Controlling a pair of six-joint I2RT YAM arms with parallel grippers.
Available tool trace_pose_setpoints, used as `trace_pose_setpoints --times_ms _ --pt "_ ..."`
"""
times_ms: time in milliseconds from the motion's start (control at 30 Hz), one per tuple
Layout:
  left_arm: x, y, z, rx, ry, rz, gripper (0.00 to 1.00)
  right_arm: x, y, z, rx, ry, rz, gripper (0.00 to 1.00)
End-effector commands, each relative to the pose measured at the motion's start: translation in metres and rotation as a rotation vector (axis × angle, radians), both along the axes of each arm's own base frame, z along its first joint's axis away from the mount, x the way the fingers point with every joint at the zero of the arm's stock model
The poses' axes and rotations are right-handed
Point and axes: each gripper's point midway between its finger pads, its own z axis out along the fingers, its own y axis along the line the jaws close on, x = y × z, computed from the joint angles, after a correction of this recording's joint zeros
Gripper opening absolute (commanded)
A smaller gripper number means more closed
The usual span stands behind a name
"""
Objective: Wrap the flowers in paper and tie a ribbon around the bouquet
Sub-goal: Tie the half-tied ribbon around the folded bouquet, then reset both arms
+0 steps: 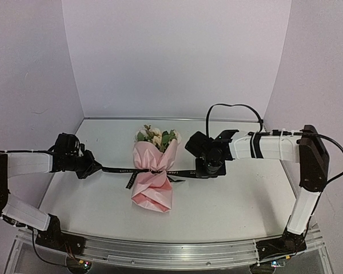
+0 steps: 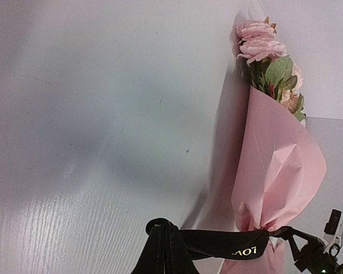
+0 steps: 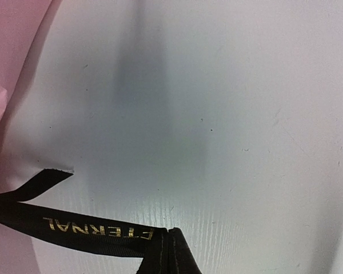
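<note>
The bouquet (image 1: 153,171) lies on the table (image 1: 234,200) before me, its flowers (image 1: 157,137) at the far end. The ribbon (image 1: 117,169) crosses the bouquet's middle and runs out both sides. My left gripper (image 1: 96,168) holds the end left of the bouquet, my right gripper (image 1: 204,170) the end on its right.

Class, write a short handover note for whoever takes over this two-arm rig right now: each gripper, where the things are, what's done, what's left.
Left gripper: jaws shut on the left end of the ribbon.
Right gripper: jaws shut on its right end.
Bouquet lies on the table, flowers pointing away from the bases.
Done: paper wrapped; ribbon taut round the waist, seemingly knotted.
Left: probably check the knot, then release both ends.
</note>
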Motion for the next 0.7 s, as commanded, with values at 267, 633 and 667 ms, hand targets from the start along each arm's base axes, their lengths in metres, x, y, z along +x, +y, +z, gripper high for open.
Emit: trace_pose_setpoints --times_ms 267,633,667 --pt "0.017 0.006 0.029 0.144 -0.086 -0.069 0.39 -0.024 -0.021 0.011 0.026 0.076 0.048 0.61" --pt "0.040 0.003 0.173 0.255 -0.447 -0.121 1.00 -0.001 -0.023 0.120 0.150 -0.199 0.059 0.98" --pt "0.042 0.003 0.183 0.268 -0.472 -0.126 1.00 0.001 -0.024 0.131 0.163 -0.228 0.055 0.98"
